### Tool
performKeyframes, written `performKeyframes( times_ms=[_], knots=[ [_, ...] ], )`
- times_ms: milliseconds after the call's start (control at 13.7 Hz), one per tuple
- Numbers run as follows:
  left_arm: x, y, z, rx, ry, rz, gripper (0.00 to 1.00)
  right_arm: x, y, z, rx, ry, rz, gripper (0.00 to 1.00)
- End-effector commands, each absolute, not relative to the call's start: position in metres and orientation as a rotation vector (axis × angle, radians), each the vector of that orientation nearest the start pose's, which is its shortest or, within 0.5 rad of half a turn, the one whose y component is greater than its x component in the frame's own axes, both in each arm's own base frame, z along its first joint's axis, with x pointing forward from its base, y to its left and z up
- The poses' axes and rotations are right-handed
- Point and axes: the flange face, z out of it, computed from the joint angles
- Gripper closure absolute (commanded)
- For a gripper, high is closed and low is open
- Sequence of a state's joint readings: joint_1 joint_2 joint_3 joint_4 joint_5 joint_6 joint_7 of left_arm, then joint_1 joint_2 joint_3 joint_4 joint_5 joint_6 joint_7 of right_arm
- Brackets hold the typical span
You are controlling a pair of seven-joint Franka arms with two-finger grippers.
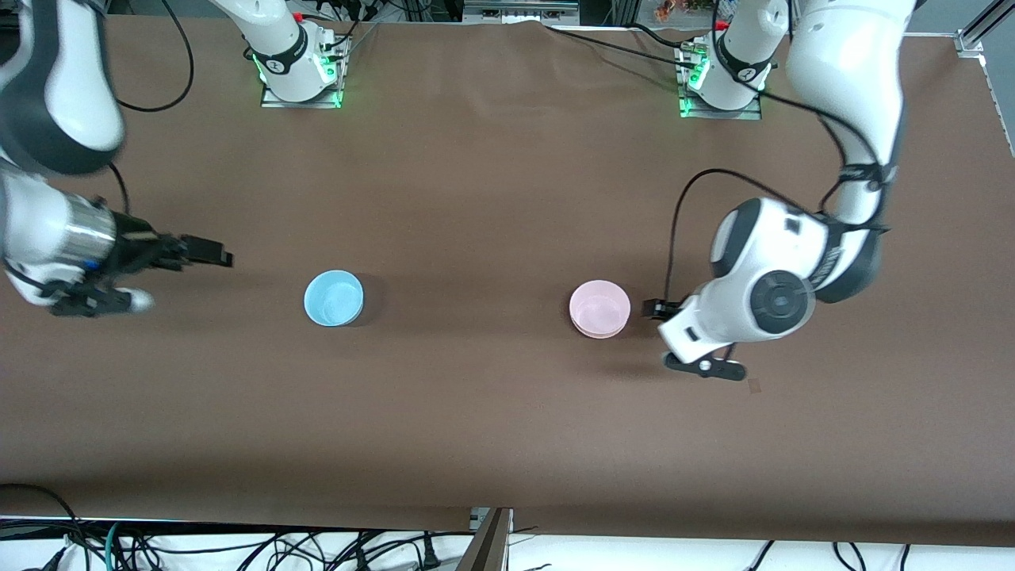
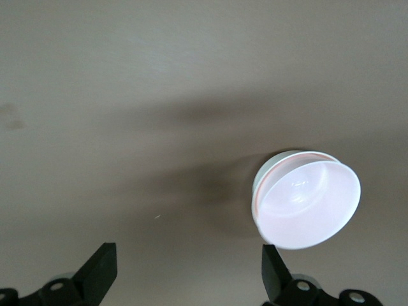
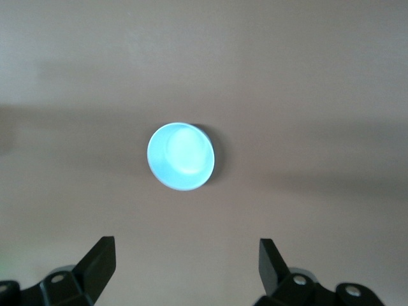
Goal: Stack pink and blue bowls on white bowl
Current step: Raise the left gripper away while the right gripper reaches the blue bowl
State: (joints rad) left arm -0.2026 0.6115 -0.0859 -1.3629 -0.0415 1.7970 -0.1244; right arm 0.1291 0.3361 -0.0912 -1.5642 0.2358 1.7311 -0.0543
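While the right gripper (image 1: 208,255) hangs over the table (image 1: 507,412) at the right arm's end with its jaws spread wide, the blue bowl (image 1: 334,297) sits well below it, mid-table; the pink bowl (image 1: 600,308) is toward the left arm's end, seemingly nested in the white bowl (image 2: 264,175); the left gripper (image 1: 655,308) is just beside it, jaws open too. These look like light, stiff, slick plastic, so I'd pinch the blue one's rim, one finger inside.

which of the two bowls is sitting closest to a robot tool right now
The pink bowl. The left tool sits right beside it, open, while the blue bowl lies well below the open right tool.
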Motion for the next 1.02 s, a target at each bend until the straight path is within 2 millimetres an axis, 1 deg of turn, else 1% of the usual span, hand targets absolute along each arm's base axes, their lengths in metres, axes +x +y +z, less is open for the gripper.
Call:
performKeyframes(
  times_ms=[0,73,146,218,291,364,437,510,582,655,728,874,946],
  knots=[
    [0.675,-0.131,0.417,-3.175,0.172,0.218,0.00,0.623,0.105,0.347,-3.013,-0.162,0.223,0.01],
    [0.662,-0.111,0.448,-3.164,0.156,0.275,0.00,0.607,0.112,0.304,-3.043,-0.181,0.139,0.01],
    [0.650,-0.108,0.463,-3.144,0.168,0.337,0.00,0.607,0.107,0.287,-3.052,-0.166,0.104,0.01],
    [0.639,-0.104,0.483,-3.111,0.174,0.369,0.00,0.609,0.105,0.267,-3.066,-0.175,0.109,0.01],
    [0.633,-0.097,0.505,-3.109,0.163,0.344,0.00,0.610,0.102,0.253,-3.095,-0.208,0.114,0.01],
    [0.628,-0.081,0.541,-3.123,0.125,0.264,0.00,0.609,0.102,0.241,-3.120,-0.243,0.128,0.01],
    [0.620,-0.074,0.561,-3.125,0.108,0.242,0.00,0.609,0.103,0.232,-3.124,-0.245,0.133,0.01],
    [0.612,-0.070,0.574,-3.123,0.096,0.234,0.00,0.612,0.104,0.225,-3.126,-0.247,0.092,0.01],
    [0.604,-0.058,0.588,-3.123,0.076,0.234,0.00,0.614,0.104,0.213,-3.130,-0.247,0.060,0.01],
    [0.598,-0.037,0.593,-3.137,0.048,0.258,0.00,0.615,0.105,0.206,-3.132,-0.252,0.048,0.01],
    [0.596,-0.025,0.596,-3.141,0.083,0.265,0.00,0.615,0.108,0.203,-3.131,-0.254,0.038,0.01],
    [0.596,-0.023,0.596,-3.139,0.102,0.262,0.00,0.614,0.108,0.203,-3.132,-0.210,0.043,0.02],
    [0.597,-0.024,0.595,-3.132,0.103,0.266,0.00,0.614,0.108,0.203,-3.135,-0.167,0.043,0.07]
  ],
)
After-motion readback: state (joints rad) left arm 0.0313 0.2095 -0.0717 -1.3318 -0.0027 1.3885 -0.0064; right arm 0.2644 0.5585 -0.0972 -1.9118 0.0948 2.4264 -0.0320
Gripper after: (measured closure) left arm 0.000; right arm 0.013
